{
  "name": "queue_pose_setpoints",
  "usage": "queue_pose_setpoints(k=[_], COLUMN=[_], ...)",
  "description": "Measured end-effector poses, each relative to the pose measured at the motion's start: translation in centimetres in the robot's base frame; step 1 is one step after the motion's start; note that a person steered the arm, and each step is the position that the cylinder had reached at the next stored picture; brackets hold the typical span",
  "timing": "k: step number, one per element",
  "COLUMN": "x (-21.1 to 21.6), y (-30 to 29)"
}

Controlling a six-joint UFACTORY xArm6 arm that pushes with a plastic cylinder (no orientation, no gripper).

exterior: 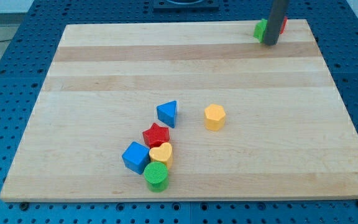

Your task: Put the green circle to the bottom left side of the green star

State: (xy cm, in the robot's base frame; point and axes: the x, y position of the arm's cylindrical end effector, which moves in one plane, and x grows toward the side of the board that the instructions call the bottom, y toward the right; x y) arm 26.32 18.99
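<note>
The green circle [156,177] is a ridged round block near the view's bottom, left of centre, touching a yellow heart [161,153]. A green block [260,28], whose shape I cannot make out, sits at the view's top right, mostly hidden behind the rod. My tip [270,43] rests on the board right beside that green block, far from the green circle. A red block [283,25] peeks out just right of the rod.
A blue cube [135,157], a red star [156,134] and a blue triangle [167,113] form a cluster running up from the green circle. A yellow hexagon [215,117] stands alone to the right. The wooden board [92,74] lies on a blue perforated table.
</note>
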Motion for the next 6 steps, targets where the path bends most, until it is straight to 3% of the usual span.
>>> queue_pose_setpoints(k=[1, 2, 3, 5, 6], x=[0.6, 6.4, 15.4, 32.7, 35.6], y=[0.0, 0.3, -0.2, -8.6, -10.7])
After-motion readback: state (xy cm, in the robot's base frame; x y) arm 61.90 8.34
